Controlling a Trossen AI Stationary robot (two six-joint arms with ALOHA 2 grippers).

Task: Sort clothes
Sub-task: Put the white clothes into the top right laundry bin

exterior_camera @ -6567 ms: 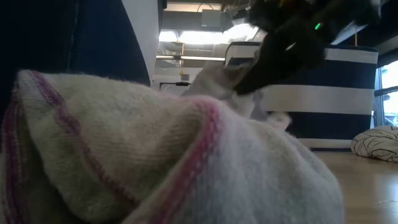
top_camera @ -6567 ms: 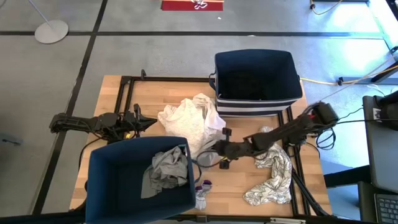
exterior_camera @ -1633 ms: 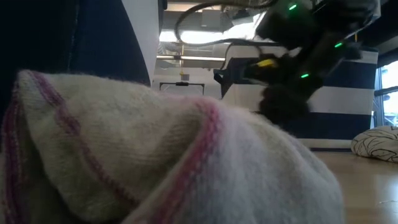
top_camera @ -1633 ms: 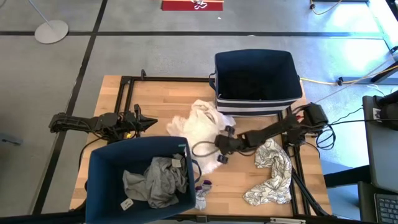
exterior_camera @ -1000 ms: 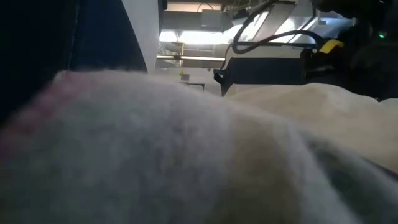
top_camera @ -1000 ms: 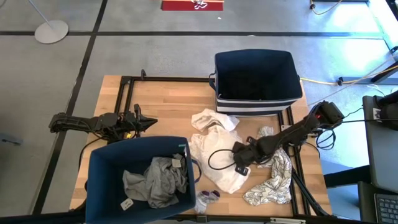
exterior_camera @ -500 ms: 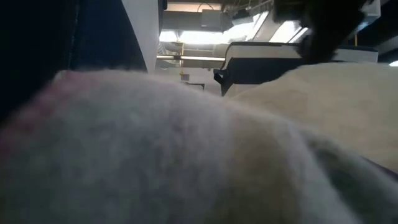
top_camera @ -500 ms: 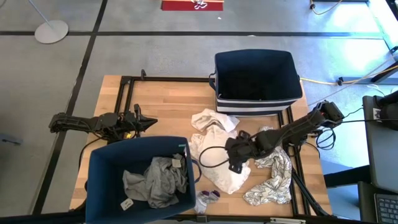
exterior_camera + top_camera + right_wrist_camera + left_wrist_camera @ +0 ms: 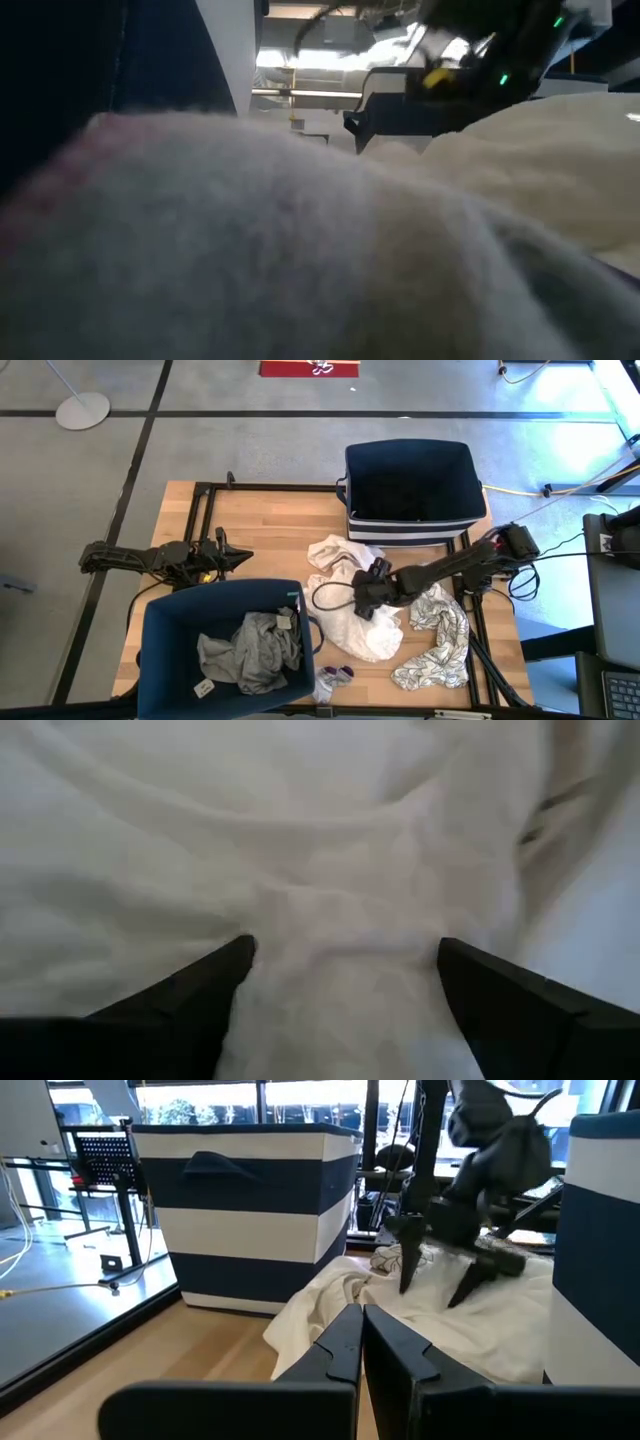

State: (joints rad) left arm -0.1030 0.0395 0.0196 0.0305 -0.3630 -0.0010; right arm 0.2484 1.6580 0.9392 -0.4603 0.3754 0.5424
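The crumpled white fabric garment (image 9: 345, 605) lies mid-table, the right gripper (image 9: 366, 600) poised over it. The right wrist view shows its fingers (image 9: 190, 995) spread wide with the cloth (image 9: 330, 920) between them, nothing clamped. The white garment with dark squiggly print (image 9: 440, 638) lies just beside. The near navy fabric bin (image 9: 165, 650) holds a grey garment (image 9: 250, 650); the striped far bin (image 9: 410, 485) looks empty. The left gripper (image 9: 235, 557) waits with fingers together.

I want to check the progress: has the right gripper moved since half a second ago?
Yes. In the high view the right gripper has shifted up, toward the empty navy bin, and slightly left. It hangs open over the white garment.
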